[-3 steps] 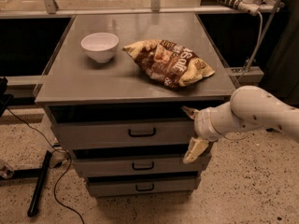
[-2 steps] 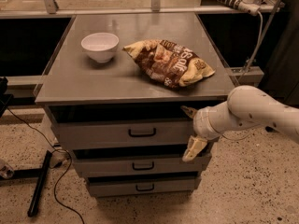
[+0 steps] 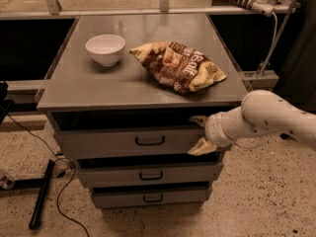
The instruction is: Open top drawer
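The top drawer [image 3: 98,143] is the widest grey drawer, just under the cabinet top, with a small black loop handle [image 3: 149,141] centred on its front. A dark gap runs above its front. My gripper [image 3: 199,134] is on a white arm reaching in from the right. It is in front of the right end of the top drawer's front, to the right of the handle and apart from it. Its two tan fingers [image 3: 203,147] are spread, one above the other, with the top edge of the drawer's front between them.
On the grey cabinet top [image 3: 74,90] stand a white bowl [image 3: 105,48] and a crumpled chip bag [image 3: 180,65]. Below are the mid-width drawer [image 3: 148,174] and the narrowest drawer [image 3: 150,197]. A black stand and cables [image 3: 42,194] lie on the floor at left.
My gripper has partly closed at the right end of the top drawer's front, and its lower finger sits higher. The drawer, bowl and bag have not moved.
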You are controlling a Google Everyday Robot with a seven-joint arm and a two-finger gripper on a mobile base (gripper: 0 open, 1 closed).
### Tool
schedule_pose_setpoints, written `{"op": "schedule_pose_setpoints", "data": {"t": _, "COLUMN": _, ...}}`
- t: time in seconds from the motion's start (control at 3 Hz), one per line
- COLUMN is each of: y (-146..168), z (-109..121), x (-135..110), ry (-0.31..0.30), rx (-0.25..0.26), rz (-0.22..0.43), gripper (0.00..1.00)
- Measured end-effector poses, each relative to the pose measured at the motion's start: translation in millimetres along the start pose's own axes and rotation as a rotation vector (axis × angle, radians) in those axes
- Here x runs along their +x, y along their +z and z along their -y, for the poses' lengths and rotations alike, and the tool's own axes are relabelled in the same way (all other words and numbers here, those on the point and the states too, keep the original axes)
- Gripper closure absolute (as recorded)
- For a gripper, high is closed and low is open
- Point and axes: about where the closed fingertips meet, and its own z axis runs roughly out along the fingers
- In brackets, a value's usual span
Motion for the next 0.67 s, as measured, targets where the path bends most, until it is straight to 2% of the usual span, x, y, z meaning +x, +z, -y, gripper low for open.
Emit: {"op": "schedule_pose_setpoints", "data": {"t": 0.67, "y": -6.3, "z": 2.6, "x": -4.3, "ry": 0.000, "rx": 0.000, "rz": 0.000, "gripper": 0.87}}
